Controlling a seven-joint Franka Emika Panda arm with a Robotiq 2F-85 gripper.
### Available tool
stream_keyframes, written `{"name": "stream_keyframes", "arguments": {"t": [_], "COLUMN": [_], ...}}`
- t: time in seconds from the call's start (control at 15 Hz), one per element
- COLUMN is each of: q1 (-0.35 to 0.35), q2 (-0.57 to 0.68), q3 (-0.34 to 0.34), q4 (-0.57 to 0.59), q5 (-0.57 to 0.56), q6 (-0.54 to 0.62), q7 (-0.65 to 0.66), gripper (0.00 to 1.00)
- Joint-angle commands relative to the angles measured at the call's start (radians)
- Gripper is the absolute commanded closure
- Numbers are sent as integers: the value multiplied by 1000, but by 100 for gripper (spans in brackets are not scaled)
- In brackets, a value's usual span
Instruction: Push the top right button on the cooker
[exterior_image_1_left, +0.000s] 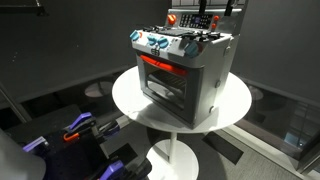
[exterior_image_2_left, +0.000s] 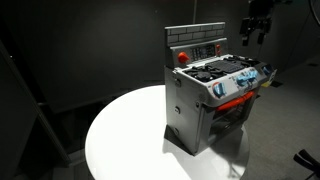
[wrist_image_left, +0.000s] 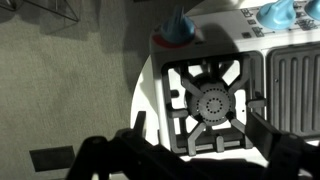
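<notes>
The toy cooker (exterior_image_1_left: 185, 70) stands on a round white table (exterior_image_1_left: 130, 100) and shows in both exterior views (exterior_image_2_left: 215, 95). Its upright back panel (exterior_image_2_left: 197, 47) carries a red button (exterior_image_2_left: 182, 56) at one end and small dark buttons beside it. Blue knobs (exterior_image_1_left: 152, 42) line the front edge. My gripper (exterior_image_2_left: 255, 28) hangs above the cooker, apart from it, and is partly cut off by the top edge in an exterior view (exterior_image_1_left: 205, 13). In the wrist view its open, empty fingers (wrist_image_left: 200, 140) frame a round burner (wrist_image_left: 212, 105), with a blue knob (wrist_image_left: 178, 30) beyond.
The table (exterior_image_2_left: 130, 135) has bare room beside the cooker. The red-handled oven door (exterior_image_1_left: 160, 72) faces away from the table's middle. Purple and red objects (exterior_image_1_left: 80, 128) sit on my dark base. Dark curtains surround the scene.
</notes>
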Motion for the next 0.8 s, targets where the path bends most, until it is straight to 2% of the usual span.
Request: {"name": "stream_keyframes", "arguments": {"t": [0.0,0.53,0.67,0.73], "q1": [-2,10,14,11], "q2": [-107,-256,-254,-227], "q3": [2,13,16,13], "q4": [-107,-272,-280,-243], "q5": [-21,-23,-6,-5], "q6": [22,117,95,89], "q7": [-16,-15,-31,-5], "gripper": [0,0,0,0]}}
